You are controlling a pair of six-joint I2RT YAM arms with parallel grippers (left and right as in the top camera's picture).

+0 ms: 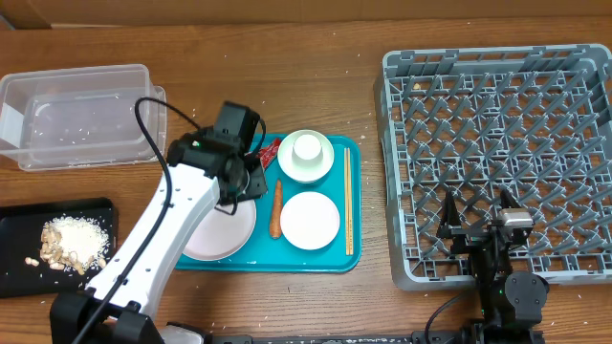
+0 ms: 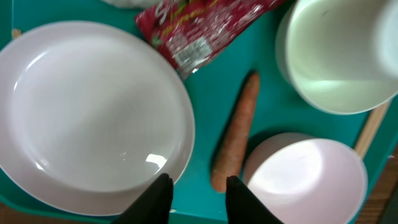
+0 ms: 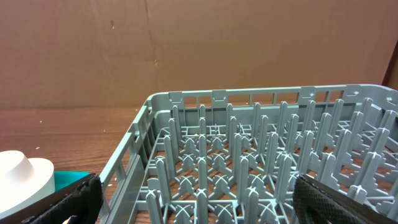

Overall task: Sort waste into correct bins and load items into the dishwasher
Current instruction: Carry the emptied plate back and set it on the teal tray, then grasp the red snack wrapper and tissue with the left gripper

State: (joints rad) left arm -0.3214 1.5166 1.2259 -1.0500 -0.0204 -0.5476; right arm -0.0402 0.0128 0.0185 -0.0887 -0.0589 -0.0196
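Teal tray (image 1: 306,260) sits mid-surface (image 1: 287,57), and the left hand (image 2: 198,198) hovers low over it, fingers a little apart, gripping nothing. Only bare tray shows in the gap. Just beyond those fingertips lies the small orange carrot (image 2: 236,143), stretched lengthwise between the large plate (image 2: 93,112) on one side and the small pink bowl on the other. Up at the tray's far edge there's the red wrapper (image 2: 199,25), just beside the other bowl (image 2: 336,56), and from overhead a small cup (image 1: 308,146) stands in that bowl. Chopsticks (image 1: 348,205) lie along the tray's right rim.

Off to the left, the clear tub (image 1: 86,70) is empty. Nearer, the black tray (image 1: 19,268) carries a heap of beige food scraps (image 1: 72,244). The right hand (image 1: 476,215) is spread wide and holding nothing, poised over the near edge of the grey dish rack (image 1: 497,57).
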